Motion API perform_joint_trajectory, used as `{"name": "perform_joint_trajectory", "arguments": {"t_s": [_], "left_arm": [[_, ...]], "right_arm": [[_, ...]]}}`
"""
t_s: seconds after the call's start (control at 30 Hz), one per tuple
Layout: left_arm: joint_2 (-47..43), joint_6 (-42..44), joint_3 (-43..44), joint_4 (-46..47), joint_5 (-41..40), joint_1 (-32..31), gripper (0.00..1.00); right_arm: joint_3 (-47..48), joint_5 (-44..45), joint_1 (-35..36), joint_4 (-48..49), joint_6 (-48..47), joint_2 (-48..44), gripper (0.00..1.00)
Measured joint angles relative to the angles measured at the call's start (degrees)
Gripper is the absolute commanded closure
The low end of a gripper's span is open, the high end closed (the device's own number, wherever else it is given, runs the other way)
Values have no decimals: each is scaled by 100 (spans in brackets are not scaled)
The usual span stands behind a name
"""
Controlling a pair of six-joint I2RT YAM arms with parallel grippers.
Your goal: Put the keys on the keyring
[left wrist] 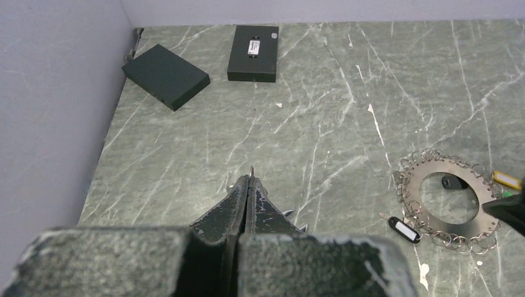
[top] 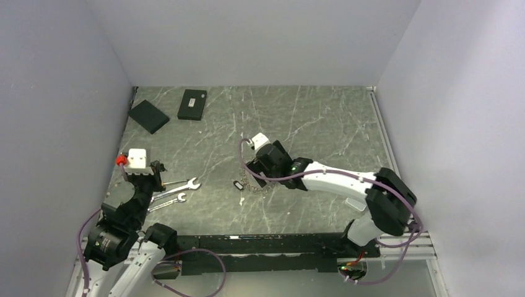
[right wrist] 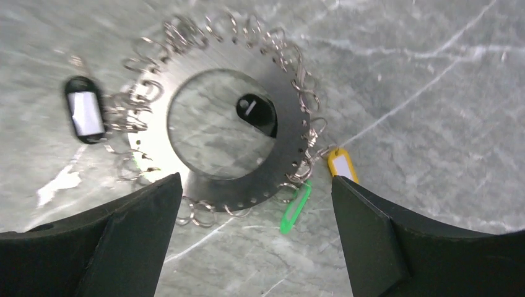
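The keyring (right wrist: 286,148) is a flat silver metal ring lying on the table, fringed with many small thin metal loops (right wrist: 179,31). It carries a green tag (right wrist: 295,207), a yellow tag (right wrist: 342,166) and a black tag (right wrist: 85,114). Another black tag (right wrist: 257,114) lies in its hole. My right gripper (right wrist: 255,179) hovers over its right edge, open and empty. The ring also shows in the top view (top: 257,185) and the left wrist view (left wrist: 452,166). My left gripper (left wrist: 250,176) is shut, far left of the ring. A thin point shows between its tips; I cannot tell what it is.
Two long silver wrenches (top: 179,184) lie under and beside my left gripper (top: 160,168). Two flat black boxes (top: 148,116) (top: 192,104) sit at the back left by the wall. Grey walls close in the table on three sides.
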Motion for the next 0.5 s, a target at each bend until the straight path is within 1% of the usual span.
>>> {"name": "perform_joint_trajectory", "arguments": {"t_s": [0.07,0.13,0.17,0.2,0.23,0.27,0.33,0.5], "left_arm": [[57,7,0,0,0,4,100],[105,17,0,7,4,9,100],[133,22,0,7,4,9,100],[160,22,0,7,9,11,100],[186,22,0,7,15,11,100],[214,24,0,9,26,11,100],[262,24,0,7,46,15,100],[293,24,0,9,46,22,100]], "right_arm": [[-153,-254,0,302,-114,-374,14],[-221,-511,0,551,-205,-511,22],[-221,-621,0,664,-240,-492,31],[-219,-684,-2,780,-267,-420,41],[-205,-739,-2,863,-280,-313,48],[-184,-774,-2,929,-302,-160,52],[-120,-809,-17,1016,-321,166,56],[48,-1060,-203,1023,-306,870,57]]}}
